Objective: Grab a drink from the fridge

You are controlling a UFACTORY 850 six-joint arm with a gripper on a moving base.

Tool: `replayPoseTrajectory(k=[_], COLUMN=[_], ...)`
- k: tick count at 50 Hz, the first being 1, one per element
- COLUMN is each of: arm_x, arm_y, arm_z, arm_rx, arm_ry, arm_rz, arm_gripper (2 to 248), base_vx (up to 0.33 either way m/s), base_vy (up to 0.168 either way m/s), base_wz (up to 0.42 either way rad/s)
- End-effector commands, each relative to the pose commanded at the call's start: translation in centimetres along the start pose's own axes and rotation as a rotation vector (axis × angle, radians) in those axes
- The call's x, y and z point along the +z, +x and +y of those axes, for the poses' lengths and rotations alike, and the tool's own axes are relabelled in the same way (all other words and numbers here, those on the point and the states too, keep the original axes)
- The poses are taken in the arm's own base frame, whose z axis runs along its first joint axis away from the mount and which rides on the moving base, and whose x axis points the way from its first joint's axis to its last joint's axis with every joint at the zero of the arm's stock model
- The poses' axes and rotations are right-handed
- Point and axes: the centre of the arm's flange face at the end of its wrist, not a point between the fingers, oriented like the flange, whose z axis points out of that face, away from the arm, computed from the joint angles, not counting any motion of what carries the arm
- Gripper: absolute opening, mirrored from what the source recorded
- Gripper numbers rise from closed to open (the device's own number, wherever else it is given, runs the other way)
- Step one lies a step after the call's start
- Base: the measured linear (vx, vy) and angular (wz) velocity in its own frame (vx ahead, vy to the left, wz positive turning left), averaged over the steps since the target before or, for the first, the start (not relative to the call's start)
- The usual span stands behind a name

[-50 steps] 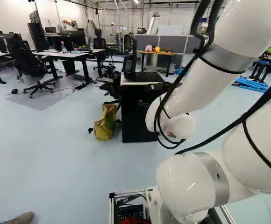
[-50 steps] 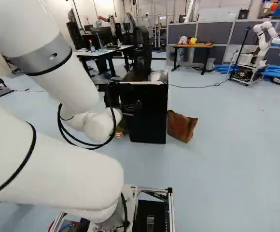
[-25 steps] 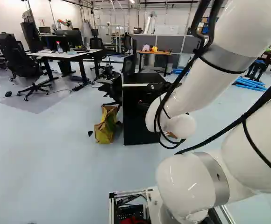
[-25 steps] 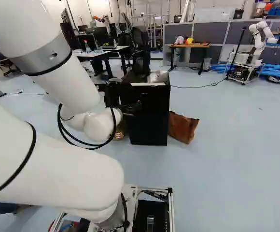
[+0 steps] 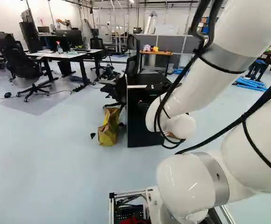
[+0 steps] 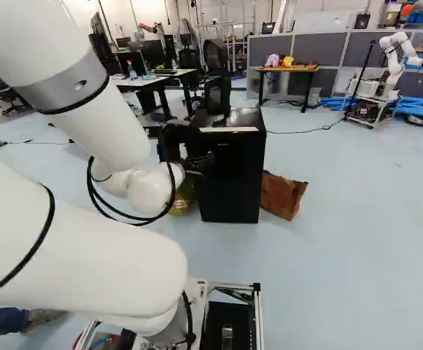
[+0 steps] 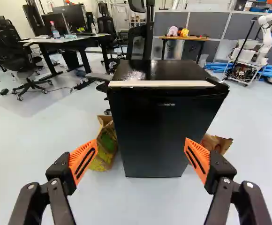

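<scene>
The black fridge [image 5: 143, 123] stands shut on the floor ahead of the arm; no drink is visible. In the right base view my gripper [image 6: 199, 163] shows as a dark shape before the fridge [image 6: 233, 179], partly hidden by the white wrist. The wrist view has the gripper [image 7: 141, 157] wide open, its orange pads far apart with nothing between them. Straight ahead of the fingers, a gap away, is the fridge front [image 7: 162, 131], with a pale strip along its top edge.
A yellow-green bag [image 7: 106, 145] leans at one side of the fridge, a brown paper bag [image 6: 283, 195] at the other. Behind are an office chair [image 7: 138, 37], desks [image 7: 75, 40] and a wooden table [image 6: 288, 69]. Another robot [image 6: 394, 62] stands farther back. A person's leg [image 6: 7, 321] is near the base.
The base has moved: the fridge and bags sit slightly lower and farther right in both base views, and look a bit nearer. The arm has kept its pose above its lowest joint.
</scene>
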Motion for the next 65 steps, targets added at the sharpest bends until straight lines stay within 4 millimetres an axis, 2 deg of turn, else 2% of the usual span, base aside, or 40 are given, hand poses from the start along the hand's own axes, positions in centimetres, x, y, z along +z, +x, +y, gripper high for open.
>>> replayPoseTrajectory(k=[54, 65], arm_x=[0.0, 0.0], arm_y=[0.0, 0.0], arm_z=[0.0, 0.0], arm_rx=[0.0, 0.0], arm_ry=[0.0, 0.0], arm_rz=[0.0, 0.0], arm_gripper=[247, 247], base_vx=[0.06, 0.07], base_vy=[0.061, 0.054], base_wz=[-0.012, -0.133])
